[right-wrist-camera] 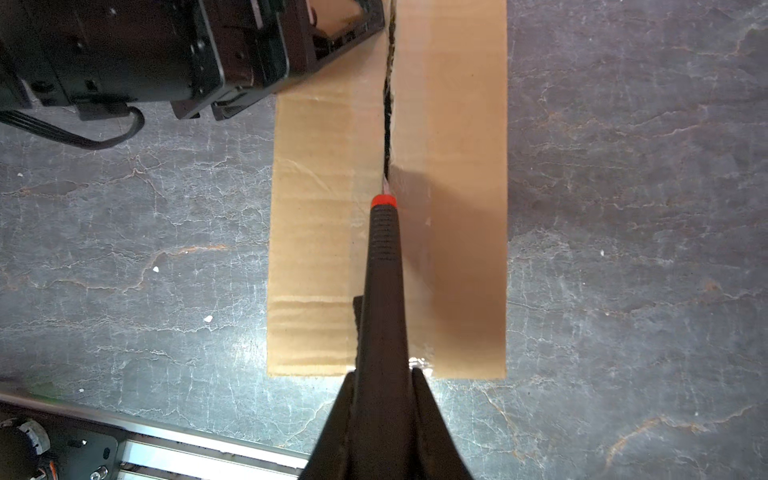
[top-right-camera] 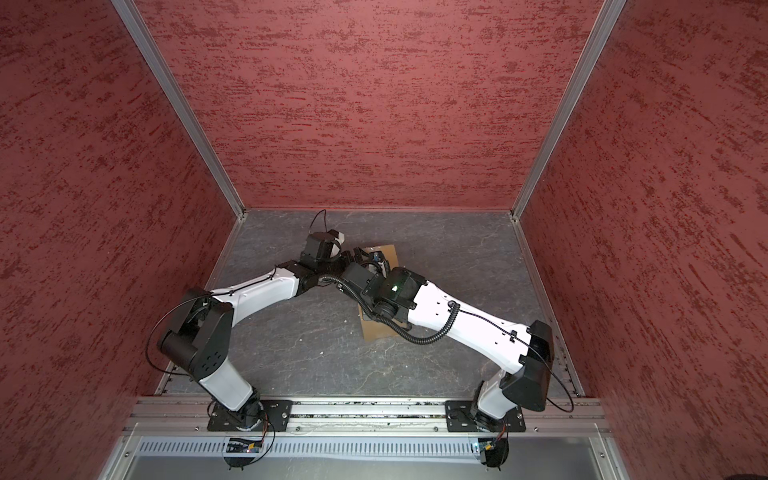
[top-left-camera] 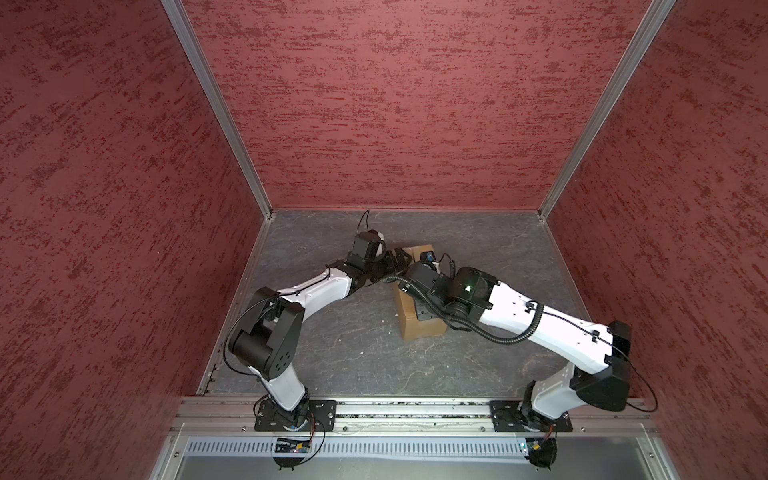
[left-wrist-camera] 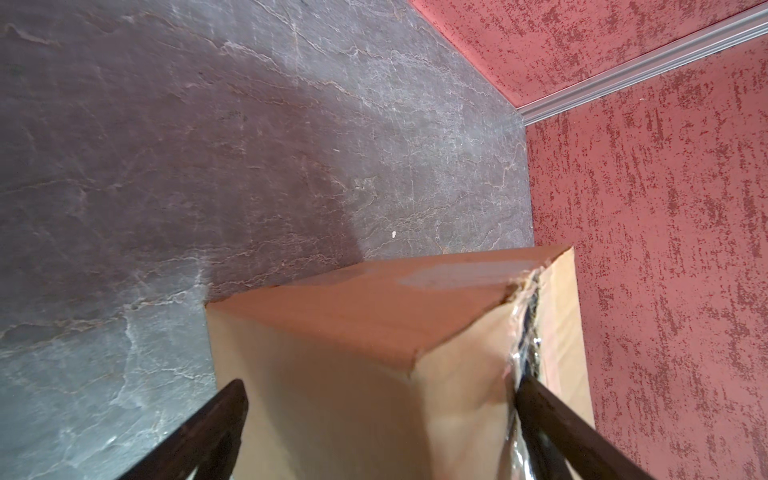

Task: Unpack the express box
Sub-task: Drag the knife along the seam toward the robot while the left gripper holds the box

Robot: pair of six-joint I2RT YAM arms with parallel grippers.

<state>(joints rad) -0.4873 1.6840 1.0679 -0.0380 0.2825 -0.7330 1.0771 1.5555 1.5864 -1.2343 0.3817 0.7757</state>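
Lying flat on the grey table (top-left-camera: 332, 357), the express box (top-left-camera: 419, 326) has both arms reaching over it in both top views, its flaps down. Above the box's near half, the right gripper (right-wrist-camera: 384, 374) has its jaws pinched tight on the black handle of a utility knife (right-wrist-camera: 383, 257), which points along the box's top. The knife's red collar and short blade sit on the centre seam (right-wrist-camera: 387, 104), about halfway along the box. Beyond the blade, toward the box's far end, the seam gapes as a dark ragged slit. On the near side of the blade, clear tape (right-wrist-camera: 417, 361) covers it, glinting at the box's near edge. At the box's far end, the left gripper (left-wrist-camera: 380, 382) has its jaws spread wide, holding nothing. One finger (left-wrist-camera: 224, 411) hangs just outside the box's long edge and the other is at the slit, so they straddle one top flap (left-wrist-camera: 353, 415). Whether either finger touches the cardboard cannot be told.
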